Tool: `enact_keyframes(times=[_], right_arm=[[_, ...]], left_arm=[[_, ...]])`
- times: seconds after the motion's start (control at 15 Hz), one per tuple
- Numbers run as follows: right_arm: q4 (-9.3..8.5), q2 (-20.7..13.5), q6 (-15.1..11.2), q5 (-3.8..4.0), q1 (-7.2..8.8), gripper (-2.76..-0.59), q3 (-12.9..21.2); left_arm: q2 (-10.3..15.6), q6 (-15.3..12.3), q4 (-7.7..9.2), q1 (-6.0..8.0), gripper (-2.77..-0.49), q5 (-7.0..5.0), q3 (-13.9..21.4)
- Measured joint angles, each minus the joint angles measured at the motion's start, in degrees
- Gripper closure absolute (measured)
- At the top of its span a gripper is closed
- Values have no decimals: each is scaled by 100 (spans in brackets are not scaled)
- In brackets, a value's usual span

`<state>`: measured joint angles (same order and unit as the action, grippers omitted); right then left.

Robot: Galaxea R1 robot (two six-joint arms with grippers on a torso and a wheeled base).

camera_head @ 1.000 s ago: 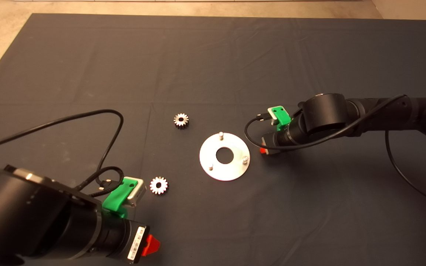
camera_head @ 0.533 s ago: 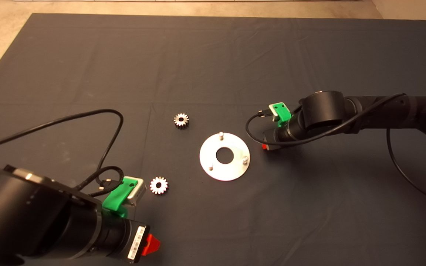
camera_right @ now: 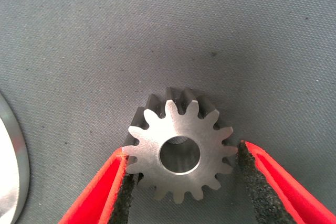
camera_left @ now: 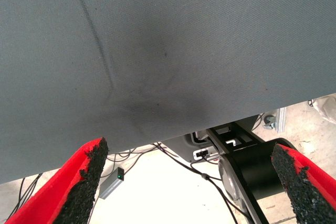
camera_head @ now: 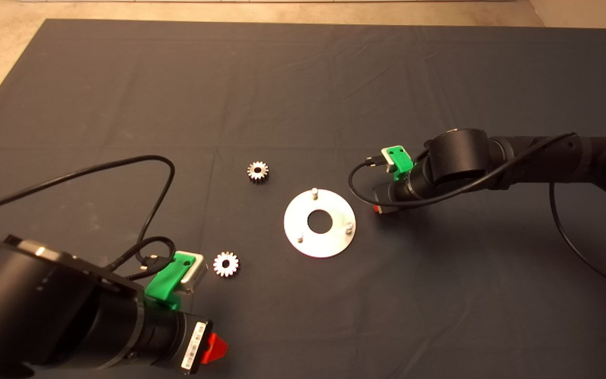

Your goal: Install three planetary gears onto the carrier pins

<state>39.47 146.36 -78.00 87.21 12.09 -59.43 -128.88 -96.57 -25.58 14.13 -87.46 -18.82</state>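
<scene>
**Right fingers bracket the third gear beside the plate**

Nearest the camera, at about 7 o'clock in the head view, the left gripper [camera_head: 213, 348] waits low over the table [camera_head: 303, 79]; its wrist view shows its fingers [camera_left: 86, 169] spread wide with nothing between them. Just beyond it, one planetary gear [camera_head: 225, 263] lies flat on the mat. The round plate [camera_head: 320, 223] sits at centre with its three carrier pins [camera_head: 314, 192] all bare, so I judge no gear is installed yet. A second gear [camera_head: 257, 171] lies at the plate's 10 o'clock, well apart from both arms.

At the plate's 3 o'clock edge the right gripper [camera_head: 378, 208] is down at the mat. Its wrist view shows the third gear [camera_right: 180, 150] lying flat, bore upward, squarely between the fingers [camera_right: 254, 182]: one pad touches or nearly touches the teeth, the other stands just off them, so the fingers are narrow but not yet clamped. The plate's rim [camera_right: 10, 171] shows just beside. Closing straight across the toothed rim should secure it; the right arm is plainly the nearer one.
</scene>
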Motion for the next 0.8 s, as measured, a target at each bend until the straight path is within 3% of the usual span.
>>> enact_keyframes(times=[0.2, 0.8], right_arm=[[4, 1, 0, -2, 2, -126, 0], [16, 0, 0, 5, 77, -112, 1]], left_arm=[[0, 0, 0, 1, -222, 0, 0], [0, 0, -13, 1, -222, 0, 0]])
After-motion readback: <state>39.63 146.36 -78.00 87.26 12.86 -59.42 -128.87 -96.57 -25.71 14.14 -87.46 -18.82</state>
